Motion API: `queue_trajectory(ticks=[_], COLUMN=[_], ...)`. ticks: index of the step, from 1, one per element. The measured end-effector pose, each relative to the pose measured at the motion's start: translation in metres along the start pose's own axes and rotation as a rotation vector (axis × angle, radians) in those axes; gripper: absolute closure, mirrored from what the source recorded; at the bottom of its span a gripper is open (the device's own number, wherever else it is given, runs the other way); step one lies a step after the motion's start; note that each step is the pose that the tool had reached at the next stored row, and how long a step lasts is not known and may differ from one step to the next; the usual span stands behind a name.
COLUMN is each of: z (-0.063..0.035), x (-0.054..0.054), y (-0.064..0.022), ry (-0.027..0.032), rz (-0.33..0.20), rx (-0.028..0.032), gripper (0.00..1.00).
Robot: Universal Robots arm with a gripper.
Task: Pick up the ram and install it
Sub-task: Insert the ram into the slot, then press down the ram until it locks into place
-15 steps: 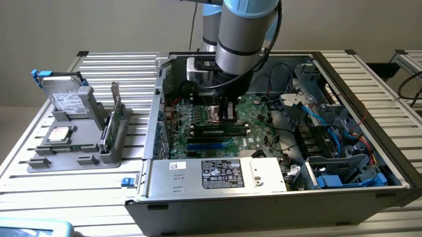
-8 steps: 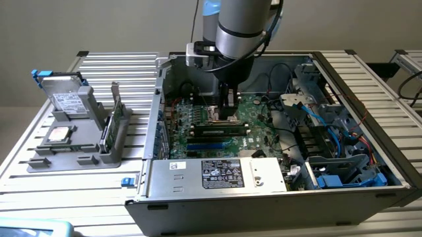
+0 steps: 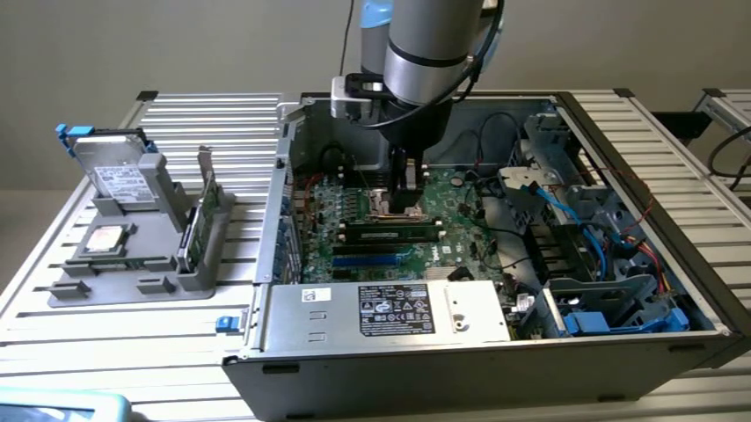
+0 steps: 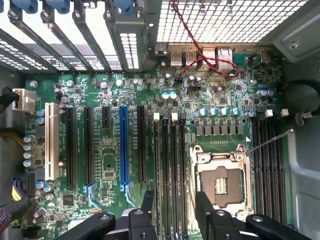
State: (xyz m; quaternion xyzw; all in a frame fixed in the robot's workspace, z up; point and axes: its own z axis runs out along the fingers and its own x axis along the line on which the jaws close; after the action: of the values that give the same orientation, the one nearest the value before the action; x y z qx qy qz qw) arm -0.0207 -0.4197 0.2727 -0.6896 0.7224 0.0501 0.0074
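The ram (image 3: 393, 235), a dark narrow stick with a pale label, stands on edge in a memory slot of the motherboard (image 3: 352, 211) inside the open computer case. My gripper (image 3: 407, 204) hangs just behind it, over the processor socket (image 3: 388, 211). In the wrist view the gripper (image 4: 175, 197) is open. Its black fingers (image 4: 148, 202) straddle the row of long memory slots (image 4: 170, 165) beside the empty socket (image 4: 220, 182), with nothing between them. I cannot make out the ram's thin top edge among those slots.
A grey fixture (image 3: 129, 272) at the exterior view's left holds a drive (image 3: 118, 171), a taller green card with a bracket (image 3: 202, 215) and a square processor (image 3: 105, 237). The power supply (image 3: 388, 308), drive cages and blue cables (image 3: 586, 237) crowd the case. A red-black wire (image 4: 200, 55) crosses the rear ports.
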Motion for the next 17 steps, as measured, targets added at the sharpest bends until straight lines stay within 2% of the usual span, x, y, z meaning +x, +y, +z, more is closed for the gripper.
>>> queue_trajectory(ticks=[9,11,12,15,17], z=[0.0000,0.0000,0.0000,0.0000,0.0000], x=[0.0000,0.0000,0.0000,0.0000,0.0000], y=[0.0000,0.0000,0.0000,0.0000,0.0000], ry=[0.0001,0.0000,0.0000,0.0000,0.0000], rz=[0.000,0.000,0.000,0.000,0.000], rx=[0.0000,0.0000,0.0000,0.0000,0.0000], gripper=[0.57,0.69,0.69,0.87,0.89])
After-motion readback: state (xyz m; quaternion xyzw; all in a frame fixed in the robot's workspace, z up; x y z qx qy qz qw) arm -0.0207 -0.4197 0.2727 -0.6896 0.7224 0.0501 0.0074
